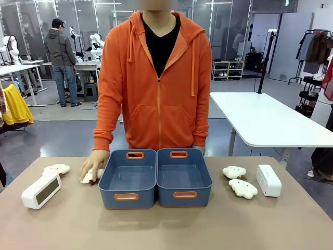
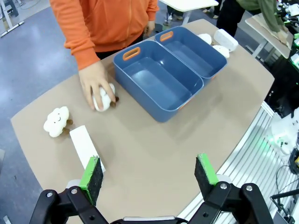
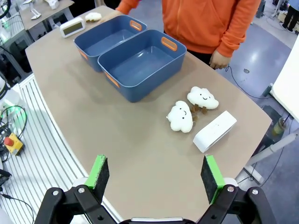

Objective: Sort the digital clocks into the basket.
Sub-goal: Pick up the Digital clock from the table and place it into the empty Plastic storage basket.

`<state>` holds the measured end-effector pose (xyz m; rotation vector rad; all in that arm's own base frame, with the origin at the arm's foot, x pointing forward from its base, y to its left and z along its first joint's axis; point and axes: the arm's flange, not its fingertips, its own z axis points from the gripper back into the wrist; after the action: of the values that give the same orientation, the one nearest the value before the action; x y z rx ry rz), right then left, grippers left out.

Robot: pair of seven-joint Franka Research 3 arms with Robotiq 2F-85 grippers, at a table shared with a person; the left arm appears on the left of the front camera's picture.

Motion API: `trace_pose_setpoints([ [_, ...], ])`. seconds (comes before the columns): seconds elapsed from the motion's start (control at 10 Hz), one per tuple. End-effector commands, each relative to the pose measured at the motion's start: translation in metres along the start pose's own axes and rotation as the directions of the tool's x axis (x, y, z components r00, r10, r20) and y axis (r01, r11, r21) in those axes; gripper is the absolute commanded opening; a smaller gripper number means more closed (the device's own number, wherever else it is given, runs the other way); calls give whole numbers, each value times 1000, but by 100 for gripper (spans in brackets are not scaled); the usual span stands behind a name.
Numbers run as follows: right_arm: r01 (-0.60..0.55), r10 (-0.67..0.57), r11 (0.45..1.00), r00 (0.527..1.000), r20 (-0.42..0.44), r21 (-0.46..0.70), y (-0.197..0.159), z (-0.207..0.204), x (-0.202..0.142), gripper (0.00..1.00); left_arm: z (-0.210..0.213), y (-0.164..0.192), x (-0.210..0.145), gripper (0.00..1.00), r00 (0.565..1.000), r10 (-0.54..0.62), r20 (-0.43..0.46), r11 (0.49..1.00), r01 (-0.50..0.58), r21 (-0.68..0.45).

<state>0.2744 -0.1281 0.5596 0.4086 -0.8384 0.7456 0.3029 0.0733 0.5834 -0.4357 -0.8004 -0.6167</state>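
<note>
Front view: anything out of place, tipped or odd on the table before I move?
Nothing spilled or damaged. Only oddity: the person's hand rests on a plush toy beside the left tub. The left clock and right clock lie at opposite table ends.

Left gripper [image 2: 149,173] and right gripper [image 3: 154,172]: each held in the air, angled downward, jaws spread wide apart, touching nothing.

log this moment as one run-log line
left gripper open | right gripper open | left clock on table | right clock on table | left basket empty | right basket empty | person's hand on plush toy
</note>
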Motion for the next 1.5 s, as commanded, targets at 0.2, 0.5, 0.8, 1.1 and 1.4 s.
trace_pose_setpoints([
  [0.2, -17, 17, 1000, 1000, 9, 10, 1, 0, -1, 100, 2, 1, -1, 100, 1000, -11, -16, 1000, 11, -5],
  [0.5, -17, 17, 1000, 1000, 9, 10, 1, 0, -1, 100, 2, 1, -1, 100, 1000, -11, -16, 1000, 11, -5],
  [0.8, -17, 17, 1000, 1000, 9, 10, 1, 0, -1, 100, 2, 1, -1, 100, 1000, -11, -16, 1000, 11, -5],
  [1.1, -17, 17, 1000, 1000, 9, 10, 1, 0, -1, 100, 2, 1, -1, 100, 1000, -11, -16, 1000, 11, -5],
  [1.4, -17, 17, 1000, 1000, 9, 10, 1, 0, -1, 100, 2, 1, -1, 100, 1000, -11, -16, 1000, 11, -5],
])
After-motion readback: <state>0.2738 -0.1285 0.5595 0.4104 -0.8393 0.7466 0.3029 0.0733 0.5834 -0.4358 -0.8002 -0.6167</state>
